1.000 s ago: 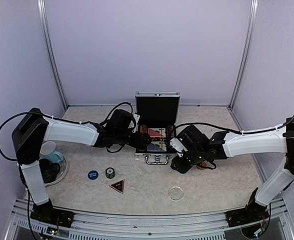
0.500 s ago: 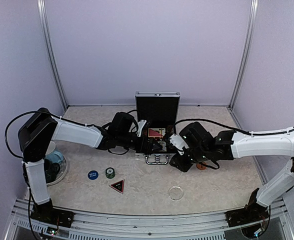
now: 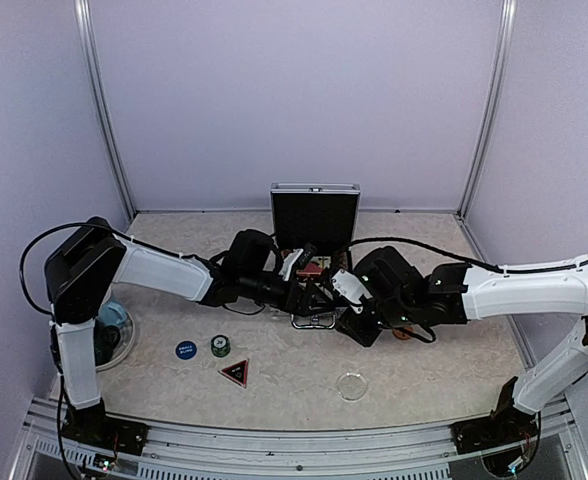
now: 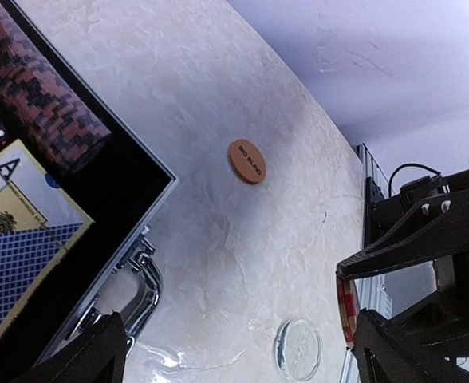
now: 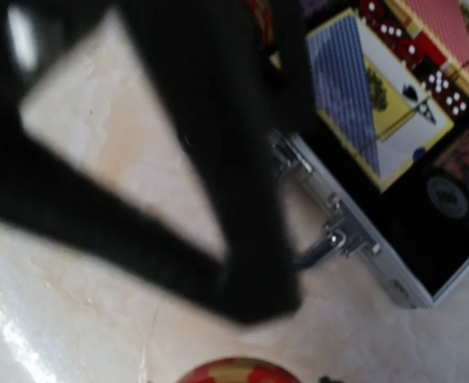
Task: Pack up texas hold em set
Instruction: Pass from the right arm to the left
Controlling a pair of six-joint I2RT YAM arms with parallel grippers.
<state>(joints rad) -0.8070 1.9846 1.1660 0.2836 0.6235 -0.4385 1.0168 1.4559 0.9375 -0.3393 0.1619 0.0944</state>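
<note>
Since the briefcase (image 3: 315, 215) lies open toward the table's (image 3: 444, 360) far edge, I hold my right gripper (image 4: 348, 307) clamped on a small chip stack (image 5: 238, 372) just by its near rim, for loading; my left gripper (image 3: 312, 278) hangs wide, empty.

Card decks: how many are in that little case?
2. A blue-backed deck lies nearest the handle; a red-backed deck lies beyond the dice. More may be hidden.
</note>
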